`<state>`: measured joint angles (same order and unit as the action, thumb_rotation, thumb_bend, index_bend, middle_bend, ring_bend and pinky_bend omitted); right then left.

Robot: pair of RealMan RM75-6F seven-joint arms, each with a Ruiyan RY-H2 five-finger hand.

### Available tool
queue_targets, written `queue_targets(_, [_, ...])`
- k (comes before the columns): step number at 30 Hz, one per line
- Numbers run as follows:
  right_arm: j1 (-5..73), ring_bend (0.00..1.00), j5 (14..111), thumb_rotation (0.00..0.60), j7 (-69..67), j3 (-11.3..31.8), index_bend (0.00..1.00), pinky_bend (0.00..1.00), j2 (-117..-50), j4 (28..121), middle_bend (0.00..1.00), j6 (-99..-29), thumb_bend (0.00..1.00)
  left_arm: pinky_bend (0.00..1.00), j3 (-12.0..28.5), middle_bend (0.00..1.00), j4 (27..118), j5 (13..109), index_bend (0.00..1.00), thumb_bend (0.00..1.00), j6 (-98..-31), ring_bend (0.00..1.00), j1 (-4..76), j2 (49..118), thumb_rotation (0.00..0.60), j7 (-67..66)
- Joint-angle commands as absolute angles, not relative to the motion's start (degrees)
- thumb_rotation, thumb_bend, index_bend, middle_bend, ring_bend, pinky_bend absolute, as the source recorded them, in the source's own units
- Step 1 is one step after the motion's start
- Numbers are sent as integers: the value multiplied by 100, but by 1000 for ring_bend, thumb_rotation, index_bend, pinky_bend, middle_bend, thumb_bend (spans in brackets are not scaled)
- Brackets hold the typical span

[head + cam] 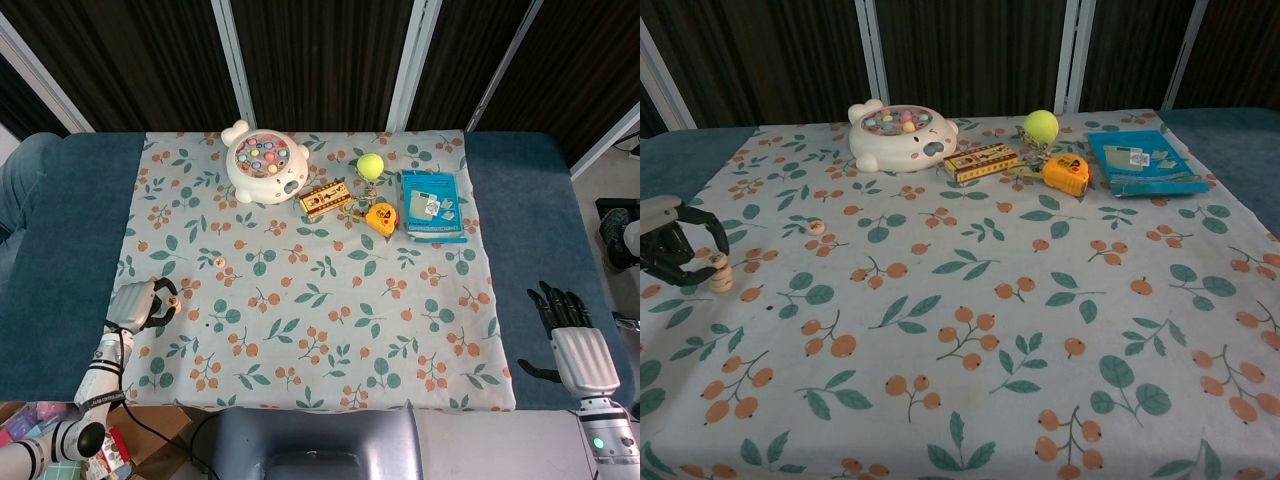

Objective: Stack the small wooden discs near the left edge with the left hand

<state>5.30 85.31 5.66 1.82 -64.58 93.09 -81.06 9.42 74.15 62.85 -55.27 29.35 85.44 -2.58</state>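
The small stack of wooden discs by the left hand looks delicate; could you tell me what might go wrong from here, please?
The left hand has its fingertips right at the disc stack, so a sideways nudge might topple it. The stack sits close to the cloth's left edge, so fallen discs could roll off. One loose disc lies apart; reaching for it past the stack risks brushing it.

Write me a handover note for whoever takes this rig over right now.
Left hand: at the left edge of the cloth, fingers curled at the top of the small stack of discs; can't tell if it grips the top disc or only touches it.
Right hand: open, idle off the cloth at the near right.
Done: stack started and standing.
Left: one loose disc lies farther in on the cloth; add it to the stack.
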Motion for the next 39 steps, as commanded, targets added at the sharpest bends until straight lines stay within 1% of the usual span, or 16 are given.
queue_targets(1, [529, 0, 8529, 600, 565, 183, 0, 0, -6458, 9312, 0, -8108, 149, 1000, 945, 1000, 7408, 6297, 394, 381, -5533, 1000, 2935, 8545, 600, -251])
queue_targets(7, [529, 0, 8545, 600, 521, 181, 0, 0, -6441, 9318, 0, -8112, 149, 1000, 938, 1000, 7445, 6353, 360, 380, -5548, 1000, 2921, 8509, 600, -215])
queue_targets(12, [524, 0, 8577, 600, 466, 166, 0, 0, -6422, 9326, 0, -8117, 149, 1000, 1039, 1000, 7688, 6480, 359, 381, -5703, 1000, 2906, 8398, 600, -48])
queue_targets(17, [530, 0, 8590, 600, 454, 156, 0, 0, -6414, 9320, 0, -8101, 149, 1000, 1371, 1000, 7962, 6372, 359, 378, -5789, 1000, 3041, 8396, 600, 84])
queue_targets(21, [536, 0, 8596, 600, 453, 156, 0, 0, -6415, 9311, 0, -8095, 149, 1000, 1650, 1000, 7953, 6039, 359, 376, -5722, 1000, 3345, 8577, 600, -291])
queue_targets(24, [533, 0, 8583, 600, 435, 165, 0, 0, -6411, 9310, 0, -8101, 149, 1000, 1821, 1000, 7787, 5736, 370, 377, -5710, 1000, 3616, 8842, 600, -710])
queue_targets(27, [529, 0, 8562, 600, 405, 175, 0, 0, -6401, 9308, 0, -8103, 149, 1000, 1910, 1000, 7495, 5351, 378, 378, -5558, 1000, 3890, 9093, 600, -1142])
queue_targets(33, [532, 0, 8503, 600, 351, 197, 0, 0, -6370, 9301, 0, -8076, 149, 1000, 1941, 1000, 6777, 4754, 378, 378, -5293, 1000, 4260, 9547, 600, -1683])
queue_targets(39, [525, 0, 8464, 600, 321, 220, 0, 0, -6352, 9300, 0, -8085, 149, 1000, 1943, 1000, 6064, 4548, 378, 377, -5110, 1000, 4470, 9939, 600, -1793])
